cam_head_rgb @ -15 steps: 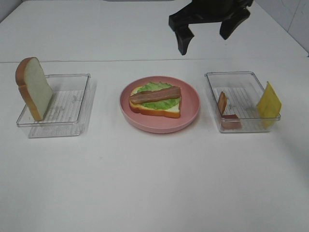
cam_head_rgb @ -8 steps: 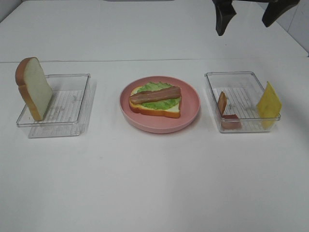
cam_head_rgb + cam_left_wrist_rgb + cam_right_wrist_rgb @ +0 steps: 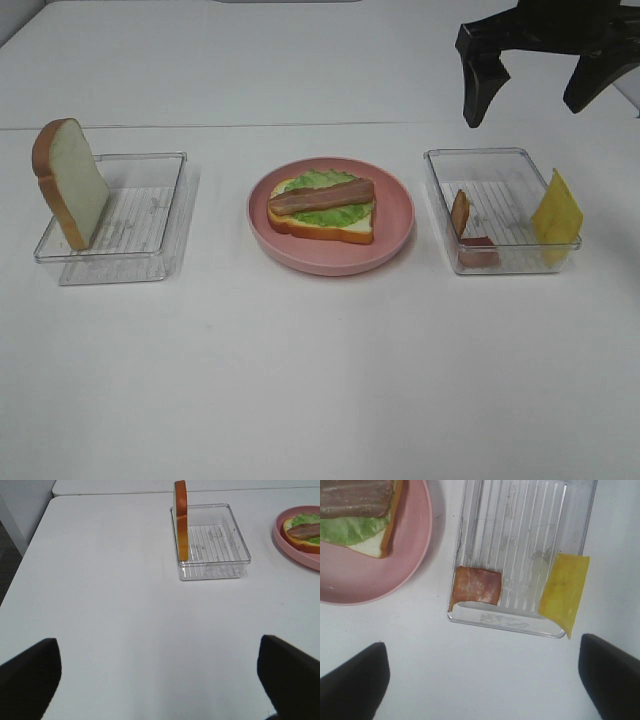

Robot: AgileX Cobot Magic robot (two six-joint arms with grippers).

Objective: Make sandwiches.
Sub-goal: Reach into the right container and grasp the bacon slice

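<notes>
My right claw [image 3: 528, 103] hangs open, empty, above tray [image 3: 475, 152] w/ cheese [image 3: 557, 212] & bacon [image 3: 460, 212]; I'd drop straight, pinch cheese's upper edge, avoid tray wall.

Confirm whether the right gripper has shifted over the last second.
Yes. The right gripper moved rightward; it now hangs over the right tray.

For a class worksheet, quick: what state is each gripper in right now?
Left gripper: open, holding nothing.
Right gripper: open, holding nothing, above the clear tray.
</notes>
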